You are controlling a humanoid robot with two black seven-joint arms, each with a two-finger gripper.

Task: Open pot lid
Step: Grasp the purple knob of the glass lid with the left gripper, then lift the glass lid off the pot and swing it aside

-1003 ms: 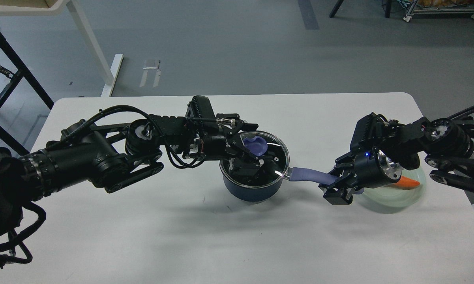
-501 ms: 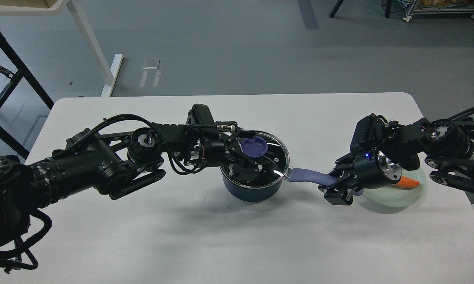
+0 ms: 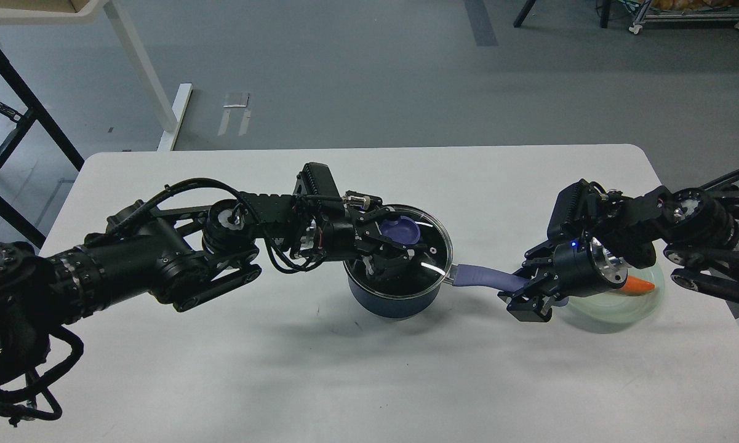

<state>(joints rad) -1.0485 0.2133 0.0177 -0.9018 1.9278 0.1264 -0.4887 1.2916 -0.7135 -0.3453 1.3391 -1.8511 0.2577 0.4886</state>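
Observation:
A dark blue pot (image 3: 394, 301) stands mid-table under a glass lid (image 3: 434, 249) with a purple knob (image 3: 401, 231). Its purple handle (image 3: 483, 277) points right. My left gripper (image 3: 394, 237) reaches over the lid from the left, with one finger on each side of the knob. The jaws have narrowed around it, and I cannot tell whether they touch the knob. The lid sits on the pot. My right gripper (image 3: 522, 294) is shut on the far end of the handle.
A pale green plate (image 3: 627, 304) with an orange carrot (image 3: 640, 285) lies at the right, partly hidden behind my right wrist. The white table (image 3: 369, 381) ends close to the plate on the right.
My left gripper has dropped lower and moved in, so its fingers now flank the lid knob. The pot, the lid and my right gripper have hardly moved.

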